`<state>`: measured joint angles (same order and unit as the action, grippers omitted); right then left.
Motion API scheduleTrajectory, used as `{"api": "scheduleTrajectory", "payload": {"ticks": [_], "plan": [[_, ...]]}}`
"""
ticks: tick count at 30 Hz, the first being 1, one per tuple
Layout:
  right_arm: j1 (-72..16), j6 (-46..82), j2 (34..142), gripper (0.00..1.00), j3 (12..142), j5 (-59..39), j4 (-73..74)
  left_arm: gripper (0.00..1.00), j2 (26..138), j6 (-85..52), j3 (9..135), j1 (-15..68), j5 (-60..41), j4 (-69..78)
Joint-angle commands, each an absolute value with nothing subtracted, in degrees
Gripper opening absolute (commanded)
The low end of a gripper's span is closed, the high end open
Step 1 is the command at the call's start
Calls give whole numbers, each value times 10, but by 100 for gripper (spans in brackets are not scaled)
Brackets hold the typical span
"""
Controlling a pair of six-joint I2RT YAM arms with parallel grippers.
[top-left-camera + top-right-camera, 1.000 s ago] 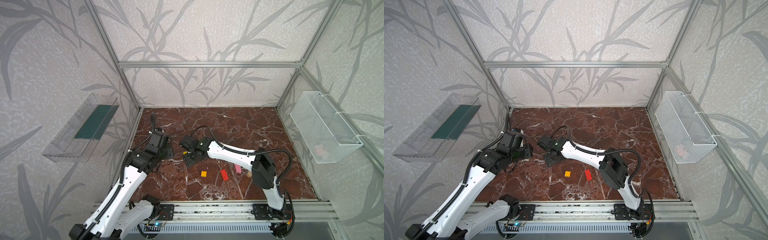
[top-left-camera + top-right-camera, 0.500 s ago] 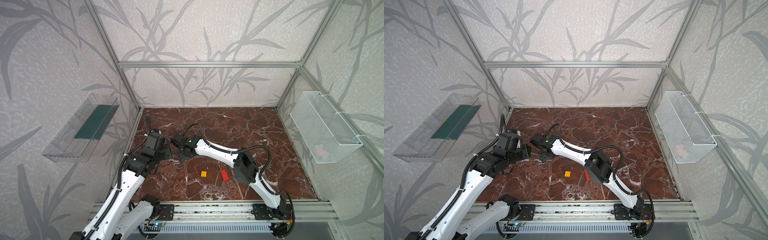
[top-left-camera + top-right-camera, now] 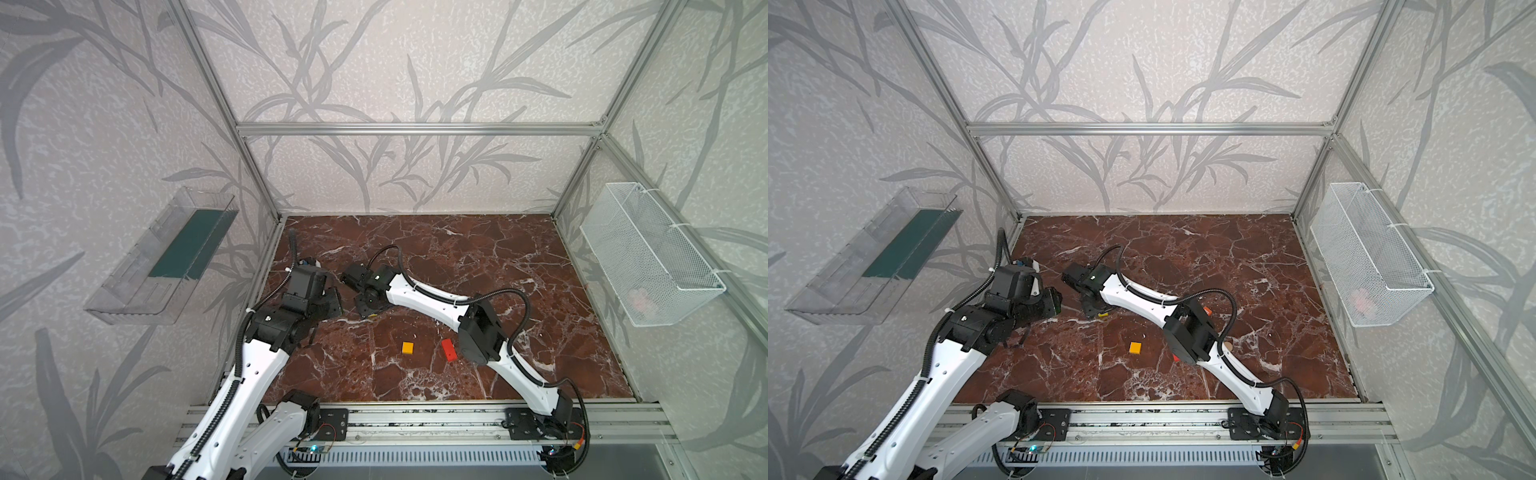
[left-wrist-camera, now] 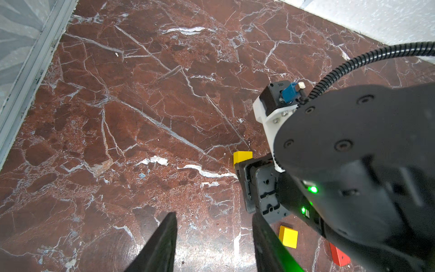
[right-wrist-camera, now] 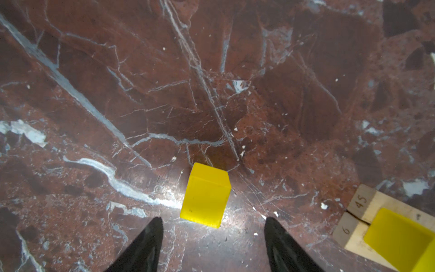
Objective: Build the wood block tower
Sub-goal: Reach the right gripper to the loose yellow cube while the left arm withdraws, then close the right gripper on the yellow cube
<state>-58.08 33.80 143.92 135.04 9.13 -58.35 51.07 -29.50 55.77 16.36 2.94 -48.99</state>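
Jaws open both sides; right faces yellow cube (image 5: pixel 206 195).

Two yellow cubes can be counted — the loose cube (image 5: pixel 206 195) and the stacked cube (image 5: pixel 397 235); whether a third sits beside the stacked one cannot be told. The tan planks number two: the plank marked 45 (image 5: pixel 362 200) and the plank marked 6 (image 5: pixel 348 229). There is one orange cube (image 3: pixel 407 348), one red brick (image 3: pixel 449 349), one orange-red cube (image 3: pixel 1206 311) and one tan cylinder (image 3: pixel 1228 345). Two arms — the left arm (image 3: pixel 257 365) and the right arm (image 3: pixel 424 297). One wire basket (image 3: pixel 648 249), one clear tray (image 3: pixel 124 291).
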Motion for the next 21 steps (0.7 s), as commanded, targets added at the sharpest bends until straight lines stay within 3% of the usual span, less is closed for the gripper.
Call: {"api": "scheduleTrajectory", "payload": {"ticks": [1, 21], "plan": [[-570, 347, 1457, 68, 1371, 80, -588, 51, 505, -292, 552, 156, 17, -483], [-570, 351, 1481, 54, 1390, 58, -589, 50, 509, -294, 544, 137, -12, -473]]}}
